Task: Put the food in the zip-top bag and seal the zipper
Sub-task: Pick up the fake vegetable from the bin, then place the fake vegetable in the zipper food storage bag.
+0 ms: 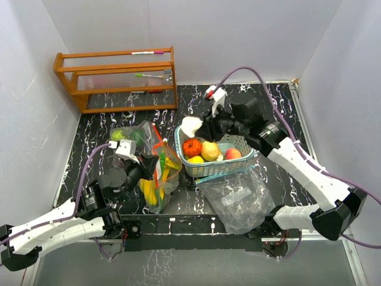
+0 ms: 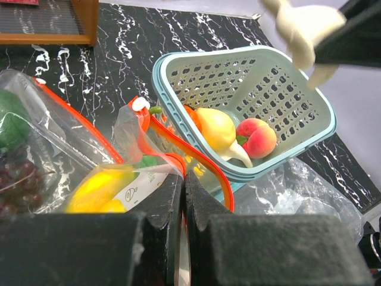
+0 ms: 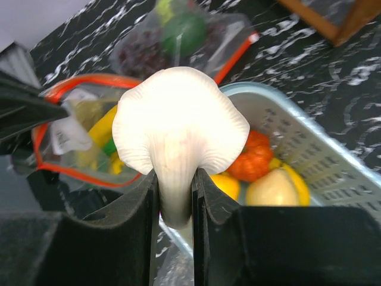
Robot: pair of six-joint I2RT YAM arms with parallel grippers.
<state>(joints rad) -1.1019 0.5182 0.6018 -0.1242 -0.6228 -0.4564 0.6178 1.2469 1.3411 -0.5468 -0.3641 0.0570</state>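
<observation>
My right gripper (image 3: 175, 179) is shut on the stem of a white toy mushroom (image 3: 178, 119), held above the far-left corner of the light-blue basket (image 1: 238, 161) and beside the bag's mouth. The mushroom (image 1: 191, 126) also shows in the top view. My left gripper (image 2: 184, 176) is shut on the orange zipper rim of the zip-top bag (image 2: 202, 158), holding its mouth up and open. Yellow bananas (image 2: 98, 187) lie inside that bag. More food sits in the basket: an orange ribbed fruit (image 3: 256, 158), a yellow pear-like fruit (image 2: 217, 128) and a peach (image 2: 259, 137).
A second zip-top bag (image 1: 131, 136) with purple grapes and a green fruit lies left of the held bag. A crumpled empty clear bag (image 1: 238, 196) lies in front of the basket. A wooden rack (image 1: 119, 77) stands at the back left. White walls enclose the table.
</observation>
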